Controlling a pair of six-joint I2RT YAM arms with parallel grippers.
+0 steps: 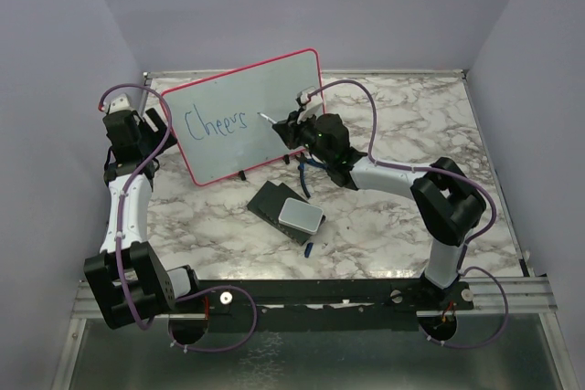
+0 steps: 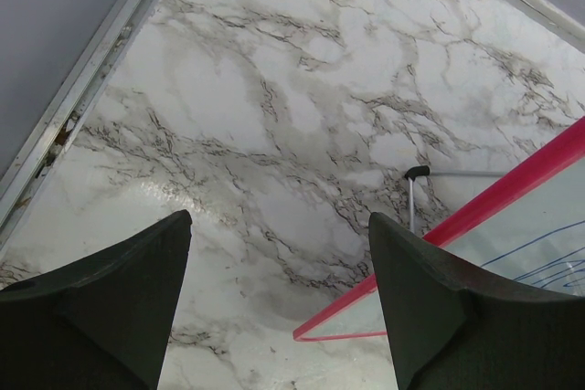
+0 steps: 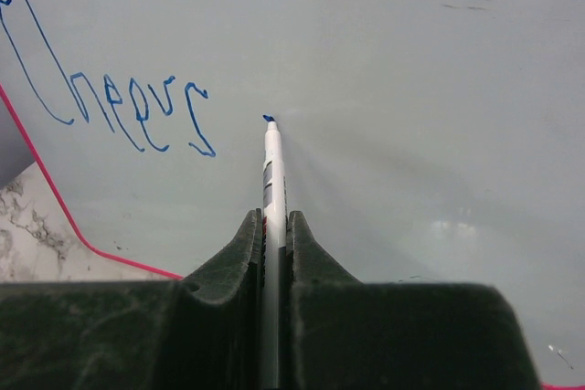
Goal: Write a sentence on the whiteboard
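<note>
Red-framed whiteboard (image 1: 224,154) faces your right jaws, clamped on a blue-tipped white marker (image 3: 271,180) aimed at it (left jaws wide, empty).

High rear overview, wrist close-ups, all on whiteboard (image 1: 233,148)

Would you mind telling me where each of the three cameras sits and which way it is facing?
Top external: above and behind the arm bases, looking down on the marble table and standing whiteboard; left arm and right arm show.
Left wrist: on the left arm, looking down at the tabletop by the whiteboard's red frame; the open left tool shows.
Right wrist: on the right arm, facing the whiteboard; the right tool, shut on a blue marker, shows.
Top and right wrist views share the word "Cheers".
</note>
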